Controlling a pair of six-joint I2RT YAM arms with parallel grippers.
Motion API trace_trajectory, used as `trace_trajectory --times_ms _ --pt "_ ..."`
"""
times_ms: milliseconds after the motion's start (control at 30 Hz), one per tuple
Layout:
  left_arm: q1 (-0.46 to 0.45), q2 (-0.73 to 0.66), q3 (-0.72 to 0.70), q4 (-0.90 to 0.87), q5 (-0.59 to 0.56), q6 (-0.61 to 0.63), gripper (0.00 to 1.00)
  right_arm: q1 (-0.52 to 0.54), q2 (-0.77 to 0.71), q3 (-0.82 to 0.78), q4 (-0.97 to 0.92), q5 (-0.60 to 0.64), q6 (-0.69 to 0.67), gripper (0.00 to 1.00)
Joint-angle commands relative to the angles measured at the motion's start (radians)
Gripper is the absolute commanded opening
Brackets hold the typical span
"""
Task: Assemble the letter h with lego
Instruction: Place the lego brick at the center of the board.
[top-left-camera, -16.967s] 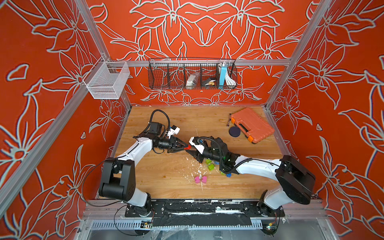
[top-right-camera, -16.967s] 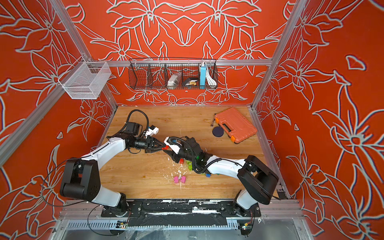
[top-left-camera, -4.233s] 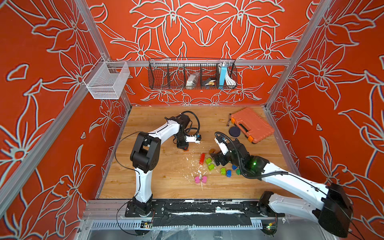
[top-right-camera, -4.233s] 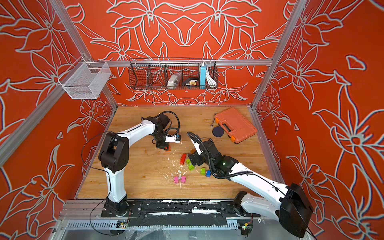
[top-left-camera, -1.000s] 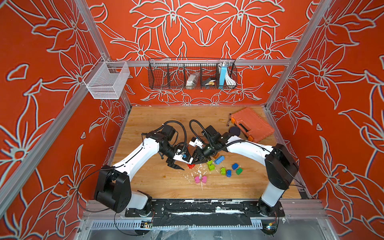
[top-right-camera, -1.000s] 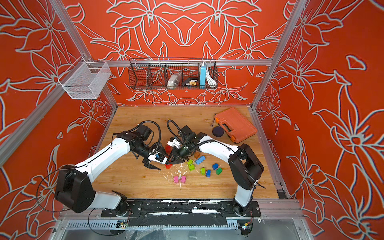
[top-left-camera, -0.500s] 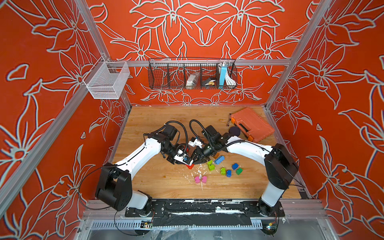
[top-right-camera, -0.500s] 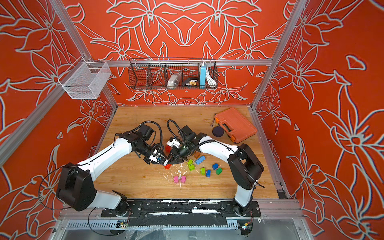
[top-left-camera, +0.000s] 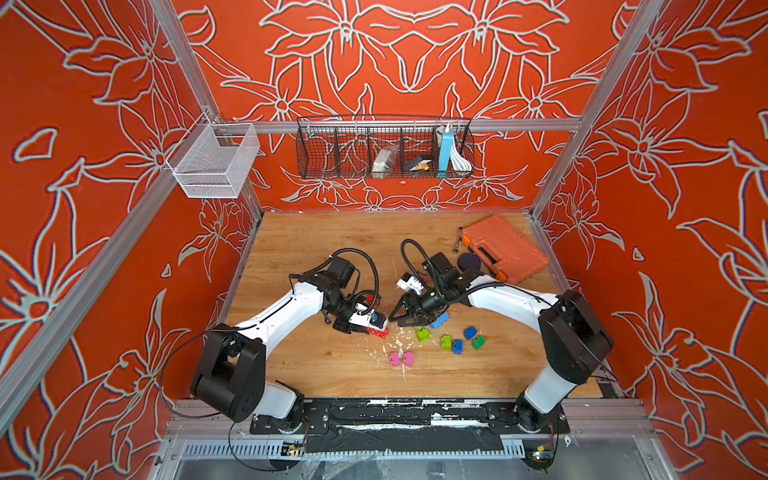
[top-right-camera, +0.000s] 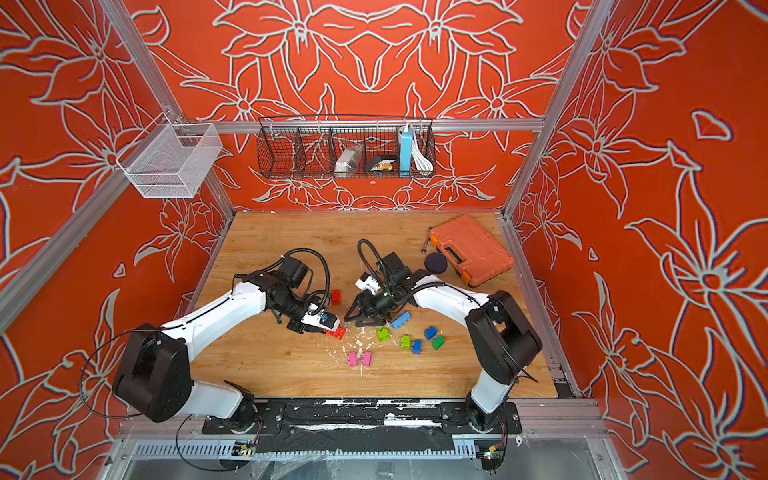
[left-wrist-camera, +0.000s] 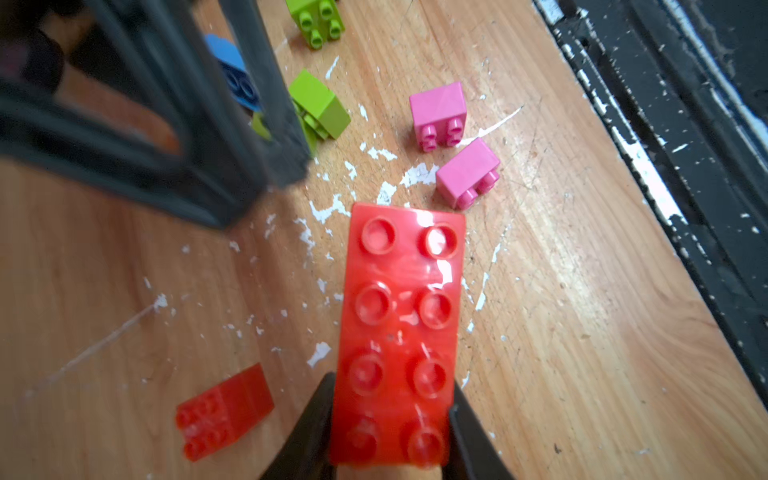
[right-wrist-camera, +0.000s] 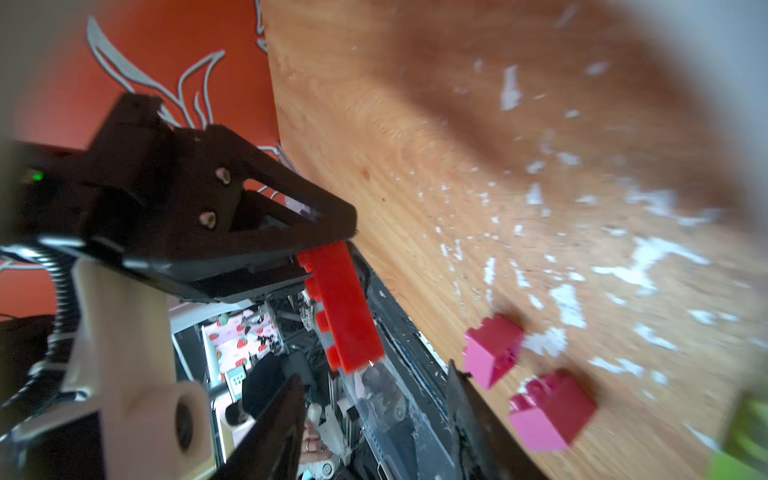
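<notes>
Lego for the letter sits mid-table: the long red brick (left-wrist-camera: 399, 324) is clamped at one end between the jaws of the left gripper (top-left-camera: 369, 330), studs toward the wrist camera, apparently just clear of the wooden table (top-left-camera: 316, 365). The right gripper (right-wrist-camera: 374, 415) stands released and empty, just right of the brick. Loose pieces lie to the right and nearer: two pink bricks (top-left-camera: 401, 359), lime green bricks (top-left-camera: 422, 334) and blue bricks (top-left-camera: 441, 320); a short red brick (top-right-camera: 336, 297) lies on the far side. Recommended procedure: withdraw the right gripper fully before moving. Because the hold is at one end only, keep the brick level, lower it flat onto bare wood left of the pink pair, and release only once it is seated. One second earlier the left jaws stood apart and both grippers met at the brick; now the left alone holds it.
</notes>
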Motion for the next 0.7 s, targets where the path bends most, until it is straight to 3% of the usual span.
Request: trace_trajectory --times_ms 0,133,433,567,667 --pt "0.006 0.022 -0.044 0.048 -0.049 -0.153 0.36 -0.056 -0.065 -0.029 -0.043 0.134 -0.039 0.58" --pt "0.005 0.087 -0.063 0.144 -0.105 -0.381 0.36 -0.073 -0.110 -0.021 -0.126 0.318 -0.106 0.58" --pt "0.003 0.183 -0.073 0.284 -0.189 -0.581 0.39 -0.071 -0.101 0.015 -0.161 0.458 -0.123 0.58" --pt "0.003 0.206 -0.059 0.259 -0.171 -0.609 0.48 -0.058 -0.047 0.083 -0.197 0.536 -0.095 0.58" --pt "0.010 0.176 -0.058 0.202 -0.125 -0.595 0.66 -0.028 0.003 0.163 -0.229 0.599 -0.062 0.61"
